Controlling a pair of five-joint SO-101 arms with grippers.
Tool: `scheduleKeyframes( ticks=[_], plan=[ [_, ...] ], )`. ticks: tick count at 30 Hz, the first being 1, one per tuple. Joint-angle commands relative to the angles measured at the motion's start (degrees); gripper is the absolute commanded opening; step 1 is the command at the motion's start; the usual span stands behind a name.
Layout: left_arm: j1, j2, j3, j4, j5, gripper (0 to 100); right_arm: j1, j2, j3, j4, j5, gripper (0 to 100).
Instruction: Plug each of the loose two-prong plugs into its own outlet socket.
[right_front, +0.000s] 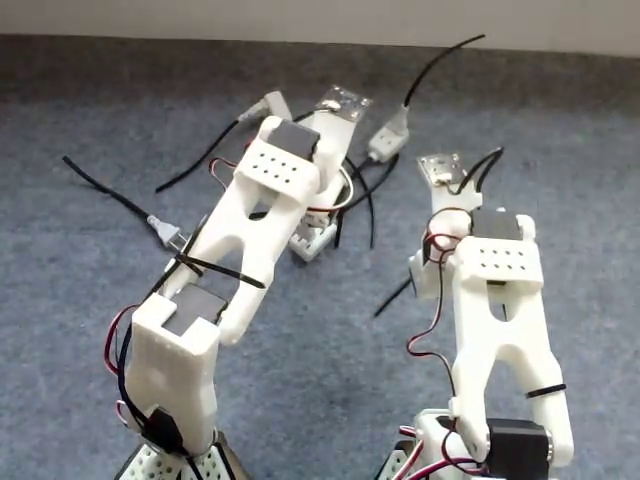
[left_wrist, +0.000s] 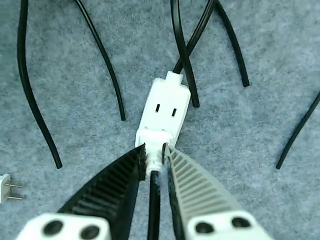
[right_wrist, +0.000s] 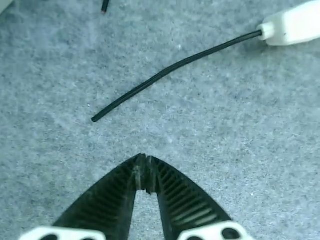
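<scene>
My left gripper (left_wrist: 154, 152) is shut on a small white plug (left_wrist: 150, 141) whose black cord runs back between the fingers. The plug sits against the end of a white outlet block (left_wrist: 165, 102), which has one bare two-slot socket on its upper face. In the high view this block (right_front: 317, 240) lies under the left arm. A loose two-prong plug (left_wrist: 5, 189) lies on the carpet beside it, and the same loose plug (right_front: 168, 235) is in the high view. My right gripper (right_wrist: 145, 165) is shut on nothing, just above the carpet.
Several black cords (left_wrist: 105, 60) cross the grey carpet around the outlet block. Another white outlet (right_wrist: 295, 25) with a black cord (right_wrist: 175, 65) lies ahead of the right gripper. More white cord ends (right_front: 388, 140) lie at the back of the carpet.
</scene>
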Motion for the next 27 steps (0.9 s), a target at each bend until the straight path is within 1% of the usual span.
scheduleKeyframes(
  ticks=[1, 7, 12, 19, 27],
  plan=[
    [0.75, -3.38, -0.13, -0.70, 0.26, 1, -0.31, -0.04, 0.04, -0.66, 0.18, 0.7],
    [0.84, -3.56, -0.04, 1.85, 0.26, 1, -0.31, -0.04, 0.04, -0.66, 0.18, 0.7],
    [0.92, -3.65, -0.04, 1.67, 0.26, 1, -0.31, -0.04, 0.04, -0.66, 0.18, 0.7],
    [3.30, -3.56, -0.04, 1.76, 0.35, 1, -0.31, -0.04, 0.04, -0.66, 0.18, 0.7],
    [2.95, -3.38, -0.04, 2.11, 1.67, 1, -0.31, -0.04, 0.04, -0.66, 0.18, 0.7]
  ],
)
